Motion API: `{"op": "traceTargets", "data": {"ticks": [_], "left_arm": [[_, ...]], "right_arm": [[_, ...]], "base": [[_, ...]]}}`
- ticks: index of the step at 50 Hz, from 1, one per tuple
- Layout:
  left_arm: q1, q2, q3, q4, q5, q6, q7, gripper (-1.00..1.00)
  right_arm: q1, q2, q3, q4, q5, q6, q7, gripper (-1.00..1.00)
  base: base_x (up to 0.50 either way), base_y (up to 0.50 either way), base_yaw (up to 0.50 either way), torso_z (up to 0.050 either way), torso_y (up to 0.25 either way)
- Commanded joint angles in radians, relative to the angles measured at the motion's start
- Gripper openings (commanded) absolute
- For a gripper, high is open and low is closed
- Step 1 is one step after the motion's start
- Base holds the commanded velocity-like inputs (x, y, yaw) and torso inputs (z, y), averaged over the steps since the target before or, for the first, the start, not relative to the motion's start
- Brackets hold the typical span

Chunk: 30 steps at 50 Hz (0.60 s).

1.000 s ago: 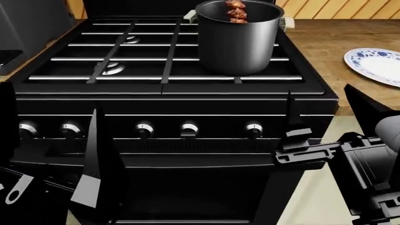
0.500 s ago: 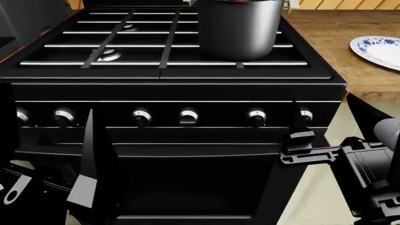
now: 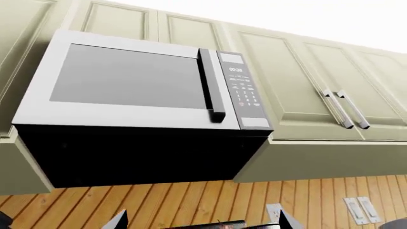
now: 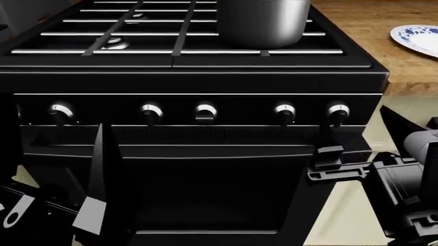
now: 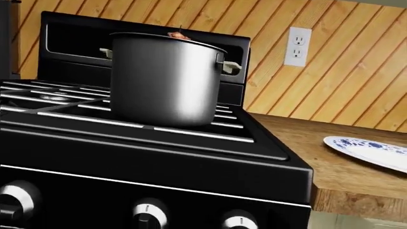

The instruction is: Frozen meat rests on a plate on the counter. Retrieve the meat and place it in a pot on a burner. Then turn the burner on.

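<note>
The right tool [image 4: 321, 136] hangs low in front of the stove's front panel, just below the rightmost knob [image 4: 337, 110]; one thin finger stands upright, and I cannot tell whether the tool is spread or pressed together. The left tool [image 4: 96, 195] sits low before the oven door, one long finger visible, its state likewise unclear. Above, the pot [image 5: 167, 79] stands on a right-hand burner of the stove [image 4: 192, 77], with a bit of the meat [image 5: 176, 34] showing above its rim. To the right, the plate [image 5: 372, 151] rests on the wooden tabletop [image 5: 305, 138]. A microwave [image 3: 140, 95] fills the left wrist view.
</note>
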Motion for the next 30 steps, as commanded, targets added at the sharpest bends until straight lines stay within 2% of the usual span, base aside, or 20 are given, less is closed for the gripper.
{"op": "traceTargets", "data": {"ticks": [1,20,30], "left_arm": [[0.003,-0.007,0.006,0.001,0.0,0.009,-0.004,1.0],[0.007,-0.013,0.012,-0.003,0.002,0.026,-0.015,1.0],[0.009,-0.014,0.014,0.001,0.002,0.05,-0.017,1.0]], "right_arm": [[0.003,0.001,-0.007,0.003,-0.004,0.004,-0.001,1.0],[0.005,0.005,-0.006,0.005,-0.007,0.006,0.016,1.0],[0.008,-0.002,0.018,0.02,-0.038,-0.022,0.026,1.0]], "base": [[0.0,0.0,0.0,-0.05,0.0],[0.0,0.0,0.0,-0.05,0.0],[0.0,0.0,0.0,-0.003,0.0]]}}
